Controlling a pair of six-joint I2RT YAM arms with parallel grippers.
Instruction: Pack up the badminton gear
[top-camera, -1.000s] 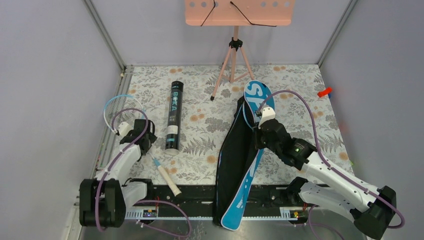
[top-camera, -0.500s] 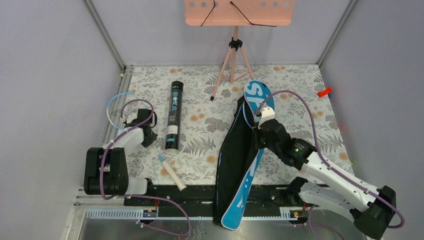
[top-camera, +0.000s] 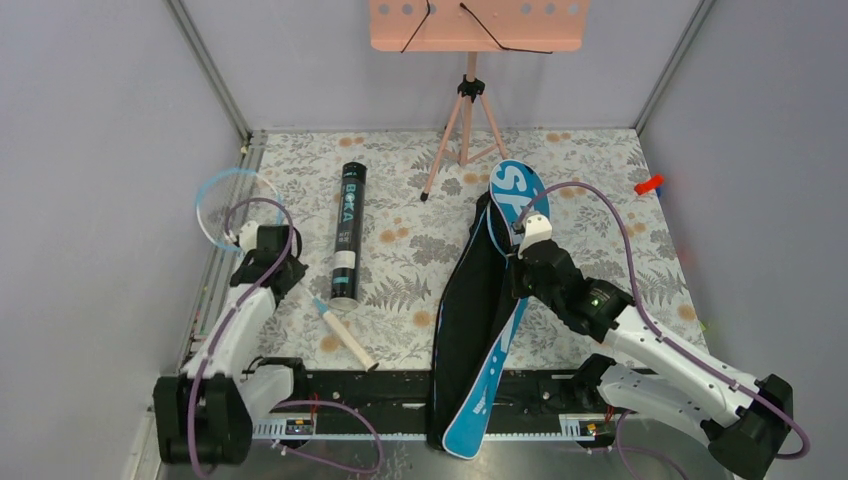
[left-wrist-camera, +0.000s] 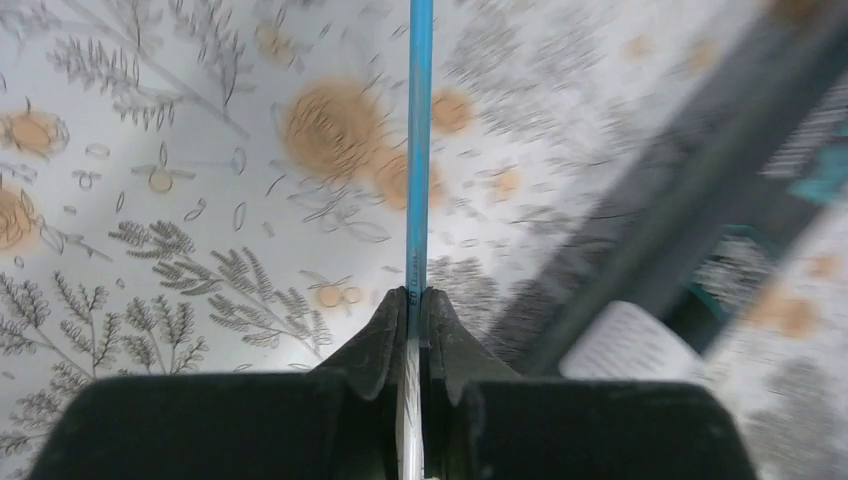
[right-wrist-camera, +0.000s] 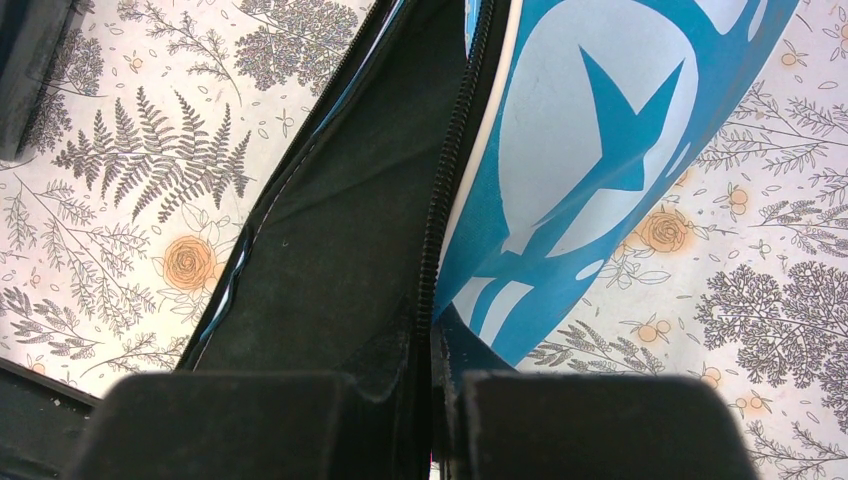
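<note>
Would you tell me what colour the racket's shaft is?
Blue shaft, best in the left wrist view.

A light-blue-rimmed racket (top-camera: 345, 342) slants across the lower left, its white handle pointing towards bottom centre. A black tube (top-camera: 347, 232) lies lengthwise left of centre. The blue bag (top-camera: 497, 350) lies diagonally at centre, unzipped, its black inside showing.

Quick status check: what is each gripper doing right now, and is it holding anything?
Left gripper: closed on the racket shaft.
Right gripper: closed on the blue bag at its open zipper edge.
</note>
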